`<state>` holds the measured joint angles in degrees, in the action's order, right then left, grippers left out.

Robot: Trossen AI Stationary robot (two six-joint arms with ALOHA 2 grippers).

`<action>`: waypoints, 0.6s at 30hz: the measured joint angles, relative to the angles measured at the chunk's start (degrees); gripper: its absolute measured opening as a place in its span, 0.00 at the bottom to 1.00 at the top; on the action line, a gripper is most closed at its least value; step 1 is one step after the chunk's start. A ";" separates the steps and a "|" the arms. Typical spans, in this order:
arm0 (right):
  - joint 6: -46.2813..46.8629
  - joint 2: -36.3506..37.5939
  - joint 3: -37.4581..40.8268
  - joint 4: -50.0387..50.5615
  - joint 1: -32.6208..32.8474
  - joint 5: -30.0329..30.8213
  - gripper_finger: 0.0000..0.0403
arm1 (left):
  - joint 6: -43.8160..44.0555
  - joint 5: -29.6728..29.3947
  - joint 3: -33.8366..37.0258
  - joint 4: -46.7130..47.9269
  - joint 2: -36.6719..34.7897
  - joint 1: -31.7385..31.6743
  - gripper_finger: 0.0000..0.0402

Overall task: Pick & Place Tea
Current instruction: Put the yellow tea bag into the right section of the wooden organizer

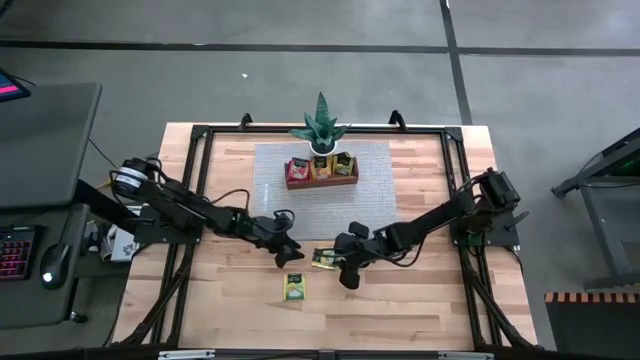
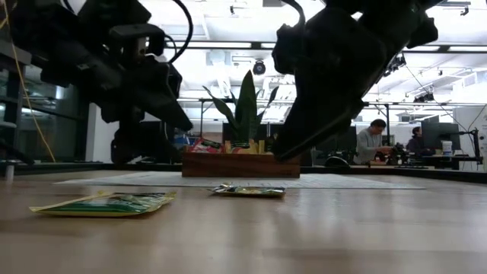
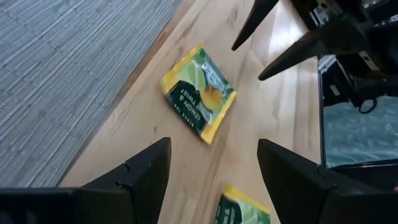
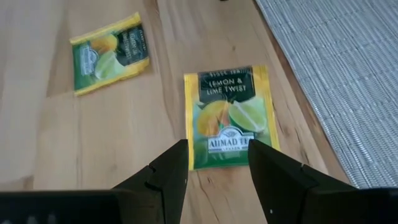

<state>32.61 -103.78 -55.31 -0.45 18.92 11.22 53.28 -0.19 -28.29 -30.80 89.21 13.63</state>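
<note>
Approach step: right gripper (image 4: 214,171) hovering over lemon-lime tea packet (image 4: 229,116), jaws partly open, holding nothing. Next, judged: lower, straddle packet's near edge, pinch. Packet flat on bare wood beside grey mat (image 1: 325,180), long axis along gripper's line, label end away. Left gripper (image 3: 211,165) nearby, open, empty.

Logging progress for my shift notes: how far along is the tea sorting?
Done: several packets stand in the wooden tray on the mat. In hand: nothing gripped; the right tool hangs open just over a lemon-lime packet; the left tool waits open nearby. Left: that packet and a second one on the table.
</note>
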 joint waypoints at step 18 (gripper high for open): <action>-4.58 -2.20 0.09 -2.63 -0.13 0.76 0.50 | -0.26 -0.39 -2.15 0.87 1.90 -0.09 0.59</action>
<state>28.04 -105.98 -55.22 -3.07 18.79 11.98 53.01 -0.58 -30.44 -29.93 91.11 13.54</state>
